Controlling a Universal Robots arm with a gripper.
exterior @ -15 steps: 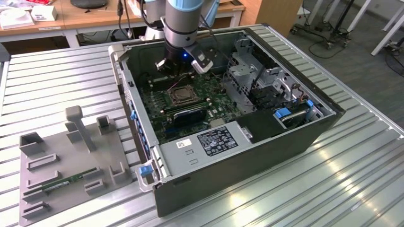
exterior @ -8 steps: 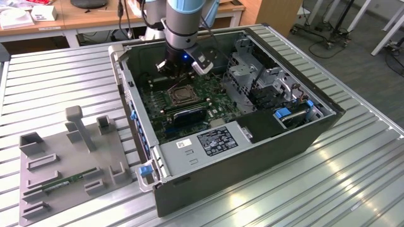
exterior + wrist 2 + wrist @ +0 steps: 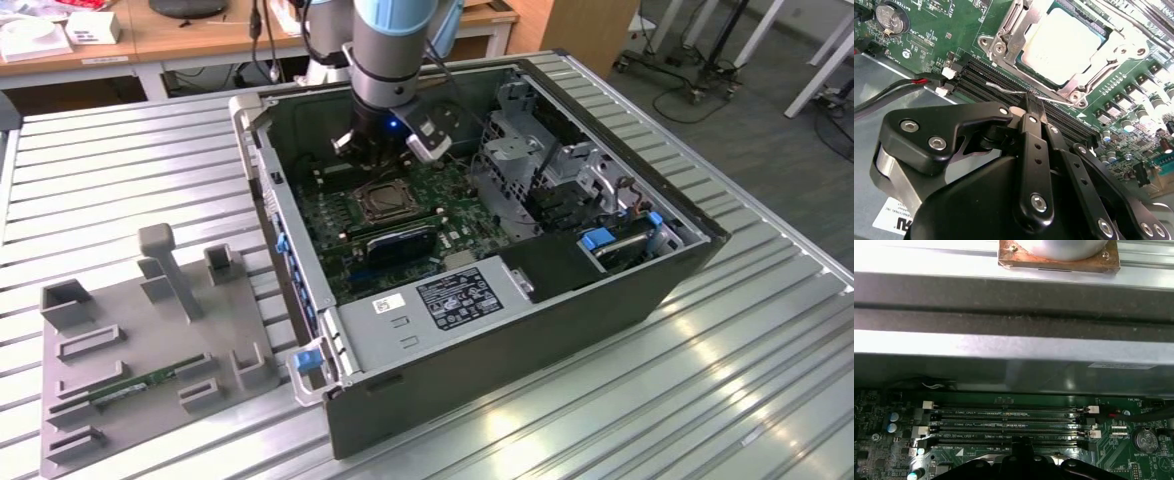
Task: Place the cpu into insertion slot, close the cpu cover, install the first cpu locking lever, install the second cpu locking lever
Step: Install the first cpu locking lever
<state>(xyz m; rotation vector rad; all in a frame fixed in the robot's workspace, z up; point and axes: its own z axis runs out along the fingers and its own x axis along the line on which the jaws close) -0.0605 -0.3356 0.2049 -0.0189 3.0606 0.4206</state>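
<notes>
The cpu (image 3: 1064,42) lies flat in the insertion slot (image 3: 380,203) on the green motherboard, its pale metal top showing. The silvery cpu cover (image 3: 1006,30) is down around it, framing its edges. A thin silvery locking lever (image 3: 1004,89) runs along the socket's edge beside the black memory slots. My gripper (image 3: 1033,106) is shut, and its black fingertips (image 3: 1021,444) meet right at this lever; whether they pinch it or only touch it is unclear. In the exterior view the gripper (image 3: 378,152) hangs inside the open case, just behind the socket.
The open computer case (image 3: 300,300) walls in the board on all sides. Memory slots (image 3: 1004,422), a red-and-black cable (image 3: 904,87) and a coin battery (image 3: 889,17) lie close to the gripper. A grey fixture tray (image 3: 80,420) holding a memory stick (image 3: 147,385) sits at the exterior view's left.
</notes>
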